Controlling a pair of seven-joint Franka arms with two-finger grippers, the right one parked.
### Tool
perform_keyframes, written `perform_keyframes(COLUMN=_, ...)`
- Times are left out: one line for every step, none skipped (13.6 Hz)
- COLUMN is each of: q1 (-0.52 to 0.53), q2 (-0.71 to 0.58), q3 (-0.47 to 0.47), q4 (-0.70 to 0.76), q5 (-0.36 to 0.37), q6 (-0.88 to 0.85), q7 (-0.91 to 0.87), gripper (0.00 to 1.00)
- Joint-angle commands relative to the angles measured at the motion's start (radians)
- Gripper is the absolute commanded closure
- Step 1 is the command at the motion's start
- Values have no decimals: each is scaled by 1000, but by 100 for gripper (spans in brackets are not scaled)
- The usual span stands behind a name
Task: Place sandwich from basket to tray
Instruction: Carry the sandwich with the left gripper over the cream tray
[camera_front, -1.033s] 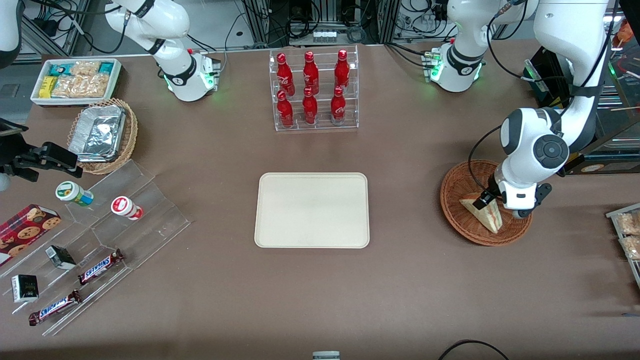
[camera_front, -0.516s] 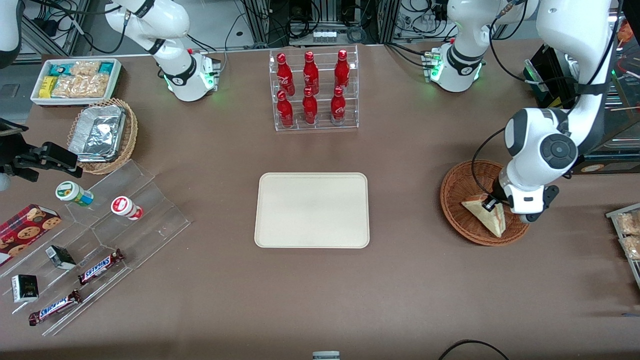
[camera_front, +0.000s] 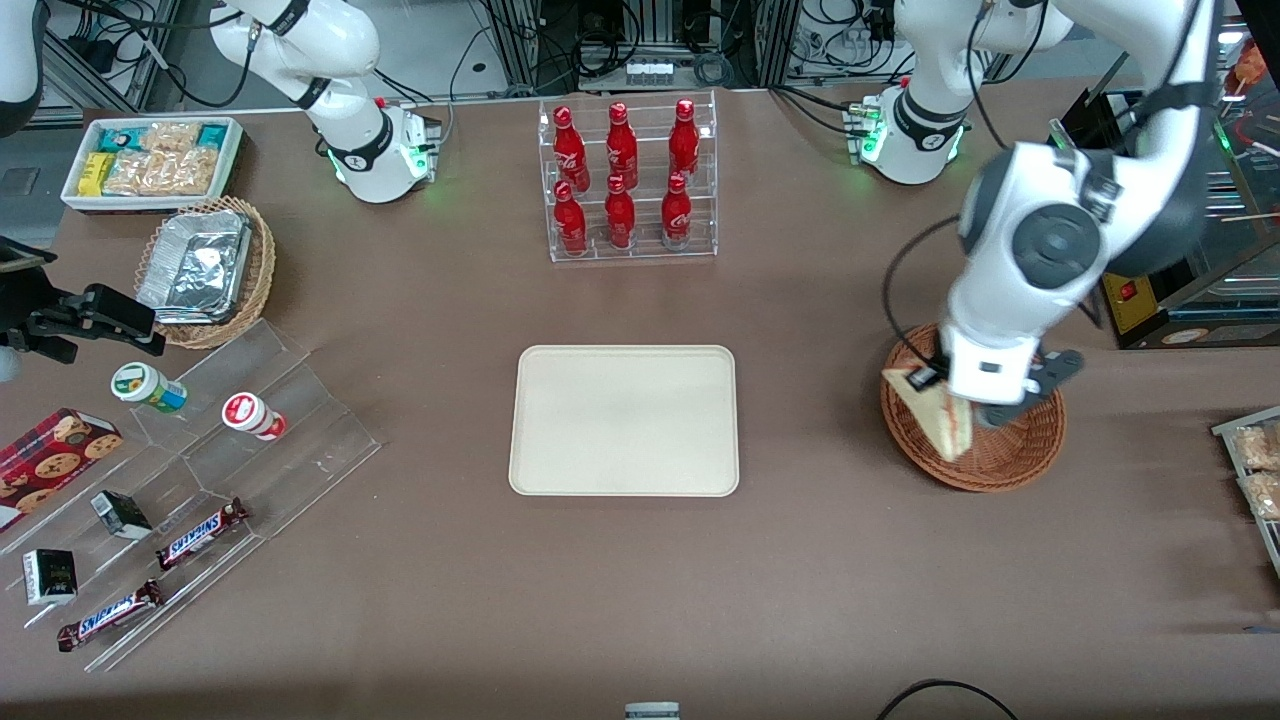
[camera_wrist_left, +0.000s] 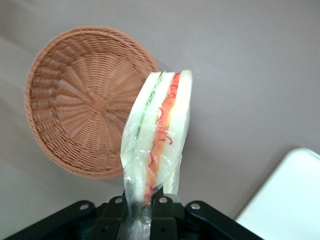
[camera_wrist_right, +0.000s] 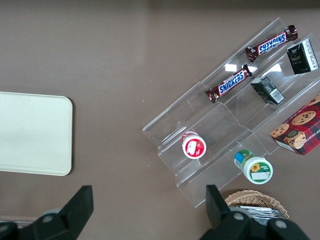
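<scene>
My left gripper (camera_front: 945, 392) is shut on the sandwich (camera_front: 938, 415), a wrapped white-bread wedge with red and green filling, and holds it lifted above the rim of the reddish-brown wicker basket (camera_front: 1015, 455). In the left wrist view the sandwich (camera_wrist_left: 159, 135) hangs pinched between the black fingers (camera_wrist_left: 168, 210), with the basket (camera_wrist_left: 80, 125) below it holding nothing. The cream tray (camera_front: 625, 420) lies flat at the table's middle, toward the parked arm's end from the basket; a corner of the tray shows in the left wrist view (camera_wrist_left: 287, 200).
A clear rack of red bottles (camera_front: 626, 180) stands farther from the front camera than the tray. A tan basket with foil containers (camera_front: 205, 270), a white snack bin (camera_front: 150, 160) and a clear stepped stand with snacks (camera_front: 200, 480) lie toward the parked arm's end.
The gripper has risen out of the basket with the sandwich and shifted toward the tray; the sandwich lay in the basket a second ago.
</scene>
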Motion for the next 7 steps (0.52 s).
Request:
perform_keyframes(q1=-97, q2=19, q3=10, q4=48, q5=12, q6=-11, q7=26, gripper=90)
perform_keyframes(q1=-140, q2=28, q3=10, q4=57, q5=10, q6=-11, q7=26, gripper=90)
perform_keyframes(q1=-178, q2=38, q3=10, q4=62, q5=12, q6=1, q7=29, gripper=90)
perform_keyframes(q1=-198, q2=55, q3=8, q4=62, q5=10, q6=33, q7=42, gripper=90)
perform_keyframes(q1=-221, q2=77, q3=4, q4=65, q5=1, q6=61, q7=80, gripper=90)
perform_keyframes(q1=-250, q2=113, q3=4, q4=80, q5=0, q6=79, q7=87, gripper=90)
perform_keyframes(q1=-279, q2=149, q3=4, q4=90, q5=1, q6=92, q7=88, gripper=90)
